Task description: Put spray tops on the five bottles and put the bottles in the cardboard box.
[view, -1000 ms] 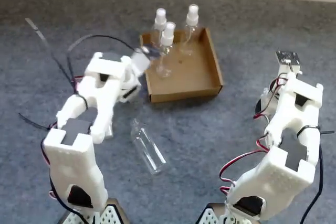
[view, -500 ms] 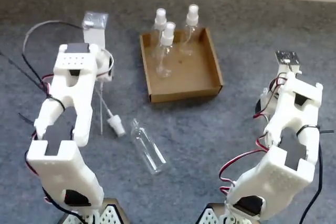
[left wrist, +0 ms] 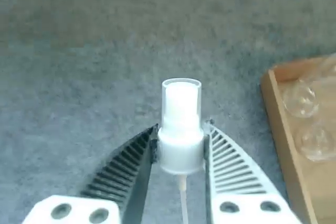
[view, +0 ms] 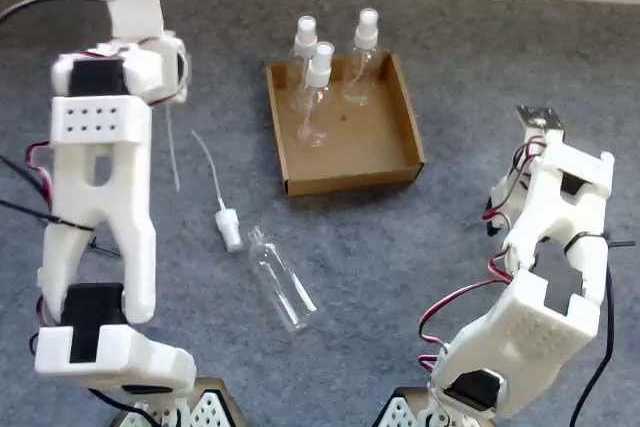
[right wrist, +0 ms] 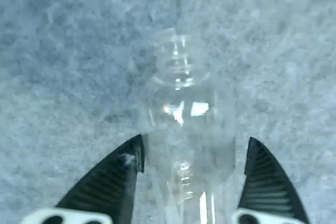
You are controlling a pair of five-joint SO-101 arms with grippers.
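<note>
We see L tool [left wrist: 181, 128] clamped on white spray top [left wrist: 181, 103] over grey bench [left wrist: 79, 51]; cardboard box [left wrist: 278, 124] w/ clear bottles [left wrist: 302, 98] nearby.

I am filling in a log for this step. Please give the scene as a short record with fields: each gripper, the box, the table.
left gripper: shut on the held spray top, tube hanging below
right gripper: around an uncapped bottle, grip unclear
cardboard box: three capped bottles standing inside
table: loose spray top beside a lying bottle with no top
not yet capped: two bottles
</note>
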